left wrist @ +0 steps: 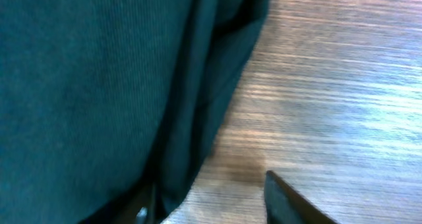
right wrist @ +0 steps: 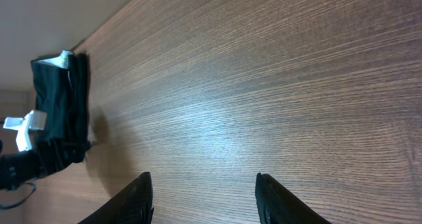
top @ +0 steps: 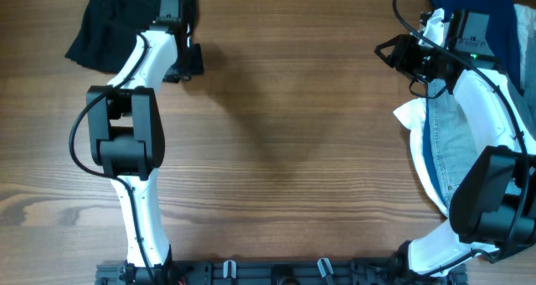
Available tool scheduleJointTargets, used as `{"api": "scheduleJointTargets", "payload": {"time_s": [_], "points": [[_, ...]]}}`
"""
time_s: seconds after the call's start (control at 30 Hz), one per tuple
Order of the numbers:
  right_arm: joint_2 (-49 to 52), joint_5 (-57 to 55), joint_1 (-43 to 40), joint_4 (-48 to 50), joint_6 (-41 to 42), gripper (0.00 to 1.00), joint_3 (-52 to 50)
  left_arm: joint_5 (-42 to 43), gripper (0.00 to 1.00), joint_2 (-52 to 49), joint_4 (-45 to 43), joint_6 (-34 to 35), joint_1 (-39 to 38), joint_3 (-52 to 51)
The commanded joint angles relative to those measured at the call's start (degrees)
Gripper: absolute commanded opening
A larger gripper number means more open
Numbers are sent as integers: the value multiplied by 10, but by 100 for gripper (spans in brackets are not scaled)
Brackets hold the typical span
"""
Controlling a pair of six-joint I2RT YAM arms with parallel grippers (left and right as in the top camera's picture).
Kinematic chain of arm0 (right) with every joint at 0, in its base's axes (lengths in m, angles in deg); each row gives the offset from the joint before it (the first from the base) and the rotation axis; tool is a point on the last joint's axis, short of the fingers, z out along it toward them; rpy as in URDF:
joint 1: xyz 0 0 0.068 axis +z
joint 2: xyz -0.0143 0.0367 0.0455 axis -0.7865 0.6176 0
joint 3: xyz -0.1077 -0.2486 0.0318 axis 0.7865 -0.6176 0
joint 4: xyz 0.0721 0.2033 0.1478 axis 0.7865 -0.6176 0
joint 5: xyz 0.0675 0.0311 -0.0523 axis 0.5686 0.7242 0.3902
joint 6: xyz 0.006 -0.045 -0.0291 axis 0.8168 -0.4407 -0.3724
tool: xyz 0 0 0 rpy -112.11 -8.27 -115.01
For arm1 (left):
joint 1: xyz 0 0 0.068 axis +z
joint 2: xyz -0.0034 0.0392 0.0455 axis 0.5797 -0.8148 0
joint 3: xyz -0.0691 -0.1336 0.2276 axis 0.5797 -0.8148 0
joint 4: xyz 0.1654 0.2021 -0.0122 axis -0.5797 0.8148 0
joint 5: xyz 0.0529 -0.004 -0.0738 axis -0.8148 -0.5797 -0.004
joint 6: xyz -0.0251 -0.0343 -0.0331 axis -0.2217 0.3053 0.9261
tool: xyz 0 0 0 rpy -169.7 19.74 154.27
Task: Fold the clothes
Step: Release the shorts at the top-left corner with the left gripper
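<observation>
We reach for the bunched black shorts [top: 102,32], upper left; left pincer [left wrist: 210,201] and right pincer [right wrist: 201,197] both gape. Next: pinch an edge, pull centre.

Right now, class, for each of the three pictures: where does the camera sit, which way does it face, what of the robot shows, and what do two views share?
Overhead: above the table, facing straight down; the left arm and right arm show.
Left wrist: on the left arm, close over the black shorts; its jaws' tips show at the bottom, apart.
Right wrist: on the right arm, low, facing across the table toward the shorts; its open jaws show at the bottom.
Shared: the shorts show in all three.
</observation>
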Motion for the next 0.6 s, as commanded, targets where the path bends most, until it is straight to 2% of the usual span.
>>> {"api": "scheduleJointTargets", "payload": {"time_s": [0.0,0.33,0.57], "points": [[3,-15,-2,0,-11,50,-3,11,46,0,-32,17,-2,-15],[3,-15,-2,-3,-11,50,-3,14,47,-25,-119,35,-1,-15],[3,-13,-2,0,-14,50,-3,14,47,-16,-113,34,-1,-10]]}}
